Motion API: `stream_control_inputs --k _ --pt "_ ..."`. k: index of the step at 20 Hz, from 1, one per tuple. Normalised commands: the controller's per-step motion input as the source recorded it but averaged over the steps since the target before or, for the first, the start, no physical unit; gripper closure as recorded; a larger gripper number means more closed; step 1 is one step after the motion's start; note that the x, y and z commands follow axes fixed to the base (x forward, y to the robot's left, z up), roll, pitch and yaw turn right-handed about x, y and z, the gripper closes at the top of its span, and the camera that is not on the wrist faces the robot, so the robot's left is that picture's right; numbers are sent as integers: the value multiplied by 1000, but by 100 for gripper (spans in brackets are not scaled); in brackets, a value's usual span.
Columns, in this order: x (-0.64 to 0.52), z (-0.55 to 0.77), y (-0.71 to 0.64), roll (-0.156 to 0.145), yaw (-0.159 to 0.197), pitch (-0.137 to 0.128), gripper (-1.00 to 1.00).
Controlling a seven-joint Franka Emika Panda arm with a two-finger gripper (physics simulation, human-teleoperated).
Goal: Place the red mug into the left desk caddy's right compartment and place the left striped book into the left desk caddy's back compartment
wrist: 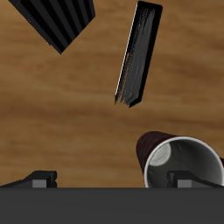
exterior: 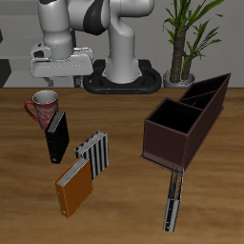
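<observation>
Hovering above the red mug (exterior: pixel 41 108), the gripper (exterior: pixel 59 69) hangs with its jaws spread and empty, so the step in hand looks like the approach for the mug's pickup; next it likely must descend, line its fingers over the rim and close. The mug stands upright beside a black book (exterior: pixel 57 139), mottled red outside, white inside, untouched. Farther across sit the left desk caddy (exterior: pixel 181 129), empty, and the left striped book (exterior: pixel 172 198) standing near the orange book.
</observation>
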Motion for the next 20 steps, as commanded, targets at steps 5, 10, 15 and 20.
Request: stream_control_inputs --k 5,10,15,20 --pt "-100 -172 -330 18 -22 -5 -100" --pt "4 -173 -164 8 15 -5 -100" --pt "93 -315 19 8 -10 19 -100" --pt "48 -331 -5 5 -20 27 -100"
